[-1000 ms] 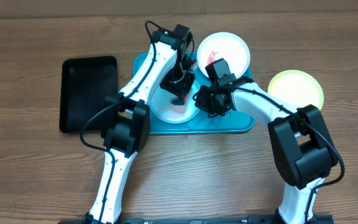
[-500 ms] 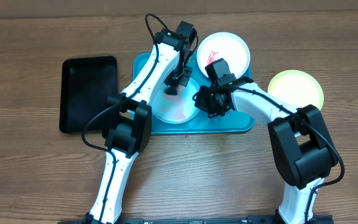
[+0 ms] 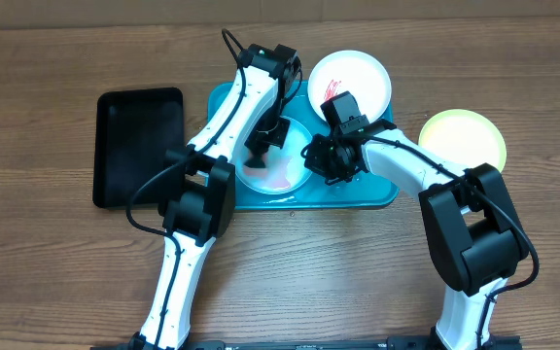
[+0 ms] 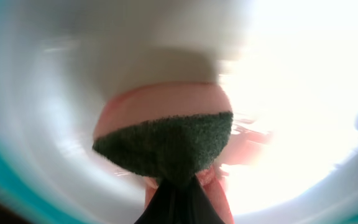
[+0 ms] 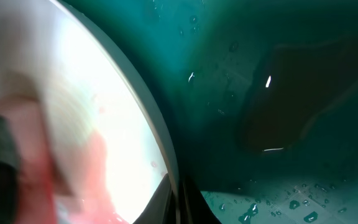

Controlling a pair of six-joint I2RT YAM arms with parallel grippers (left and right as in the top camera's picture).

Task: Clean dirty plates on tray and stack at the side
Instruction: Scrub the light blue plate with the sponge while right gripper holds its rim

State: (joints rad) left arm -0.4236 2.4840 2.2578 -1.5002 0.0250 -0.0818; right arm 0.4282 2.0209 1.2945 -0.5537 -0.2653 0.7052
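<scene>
A pale mint plate (image 3: 278, 167) with a pink-red smear lies on the turquoise tray (image 3: 358, 194). My left gripper (image 3: 258, 151) is shut on a green and pink sponge (image 4: 166, 146) and presses it on this plate's inside (image 4: 61, 112). My right gripper (image 3: 311, 156) is shut on the plate's right rim (image 5: 160, 143). A white plate (image 3: 350, 78) with red smears sits at the tray's far edge. A yellow-green rimmed plate (image 3: 463, 139) lies on the table to the right of the tray.
A black rectangular tray (image 3: 136, 144) lies left of the turquoise tray. The wet tray floor (image 5: 278, 93) shows water drops in the right wrist view. Bare wooden table (image 3: 358, 272) lies in front.
My left gripper with the sponge moved across the mint plate, first toward the far edge, then back toward the left. The right gripper stayed on the rim.
</scene>
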